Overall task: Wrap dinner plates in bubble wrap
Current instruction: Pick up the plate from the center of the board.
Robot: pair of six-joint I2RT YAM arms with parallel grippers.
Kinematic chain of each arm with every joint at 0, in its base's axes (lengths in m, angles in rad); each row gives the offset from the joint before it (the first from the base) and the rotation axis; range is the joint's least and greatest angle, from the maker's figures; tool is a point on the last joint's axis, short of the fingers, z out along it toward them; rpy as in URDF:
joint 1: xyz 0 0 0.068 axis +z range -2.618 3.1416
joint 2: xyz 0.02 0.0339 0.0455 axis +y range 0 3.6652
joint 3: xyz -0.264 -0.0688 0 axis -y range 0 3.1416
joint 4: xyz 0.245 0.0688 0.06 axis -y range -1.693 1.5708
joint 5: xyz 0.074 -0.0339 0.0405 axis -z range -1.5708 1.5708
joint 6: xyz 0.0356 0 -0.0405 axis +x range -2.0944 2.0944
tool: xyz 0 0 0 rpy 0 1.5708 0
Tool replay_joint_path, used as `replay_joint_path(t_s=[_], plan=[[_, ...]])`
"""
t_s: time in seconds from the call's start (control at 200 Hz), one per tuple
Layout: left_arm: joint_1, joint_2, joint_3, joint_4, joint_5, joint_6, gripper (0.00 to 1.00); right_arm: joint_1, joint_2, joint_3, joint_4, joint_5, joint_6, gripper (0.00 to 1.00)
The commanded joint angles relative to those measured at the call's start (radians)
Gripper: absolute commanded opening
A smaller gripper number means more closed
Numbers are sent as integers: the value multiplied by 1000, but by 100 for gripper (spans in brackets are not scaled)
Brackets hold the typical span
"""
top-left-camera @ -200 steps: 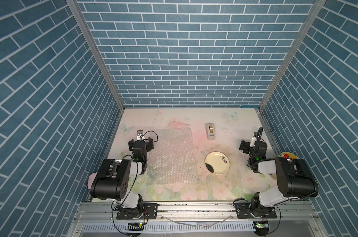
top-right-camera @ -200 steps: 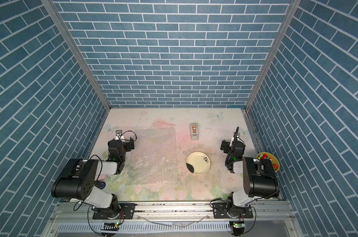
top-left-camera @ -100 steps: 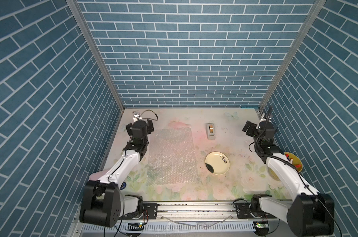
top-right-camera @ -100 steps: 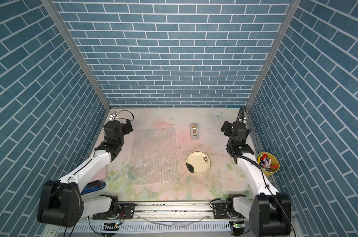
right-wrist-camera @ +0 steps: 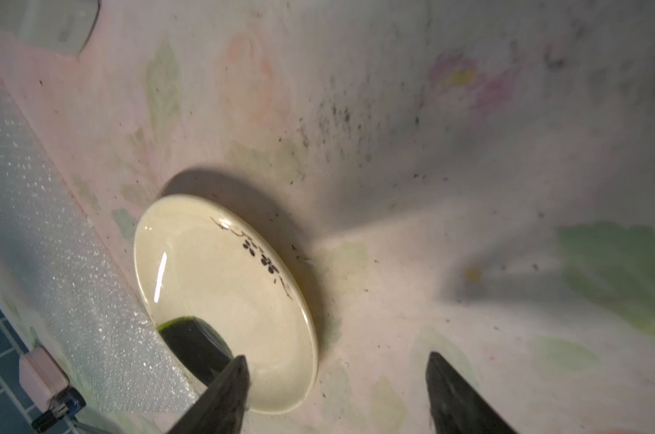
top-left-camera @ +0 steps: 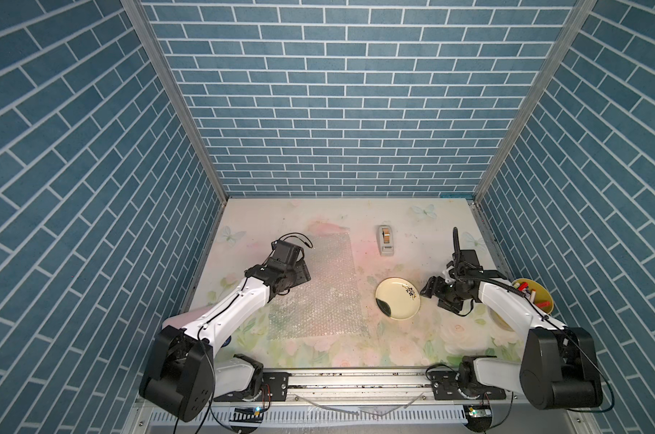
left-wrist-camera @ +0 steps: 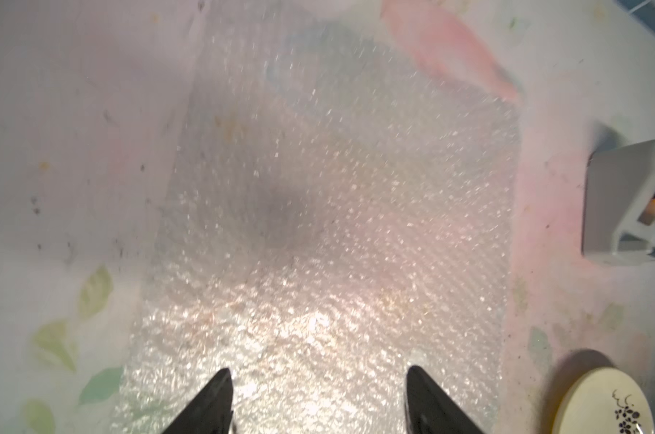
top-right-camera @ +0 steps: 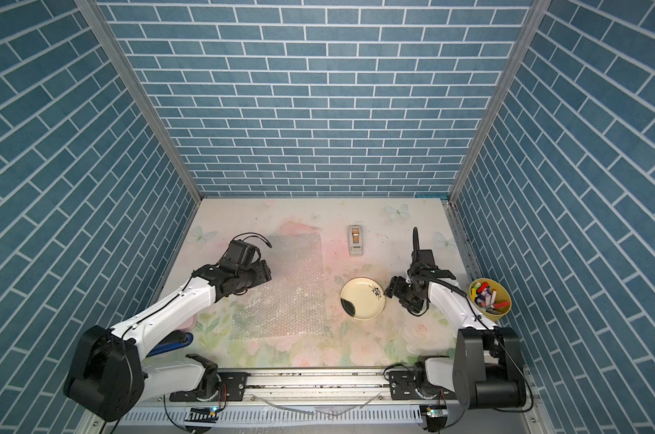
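In both top views we see the bubble wrap flat on the table's left half, with the plate just beside its right edge. In the left wrist view, our left tool hangs over the bubble wrap, fingers apart and empty. In the right wrist view, the right tool stands apart at the plate's rim, gripping nothing.

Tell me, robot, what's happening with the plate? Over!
Left tool open above bubble wrap. Right tool open beside plate. Plate unwrapped, beside the wrap. Tape dispenser farther back, apart.
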Motion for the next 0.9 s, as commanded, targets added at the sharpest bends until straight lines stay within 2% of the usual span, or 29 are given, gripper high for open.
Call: replay_joint_path(t_s=[0.0,0.16,0.265,0.4,0.615,0.755,0.895], plan=[[-1,-3,-3,-43,36,-70,72,2,71,-16,62,-131,4,68],[0,10,-1,-93,10,-73,71,8,163,-26,160,-170,16,56],[1,16,-9,-101,-1,-90,69,10,188,-32,192,-170,24,43],[2,18,-13,-115,-23,-110,68,11,177,-43,207,-174,31,25],[3,21,9,-130,-32,-111,68,17,119,-68,208,-191,34,0],[4,13,32,-151,-42,-109,68,54,34,-42,144,-166,43,0],[4,-23,61,-191,-85,-95,68,197,-72,79,33,-82,71,0]])
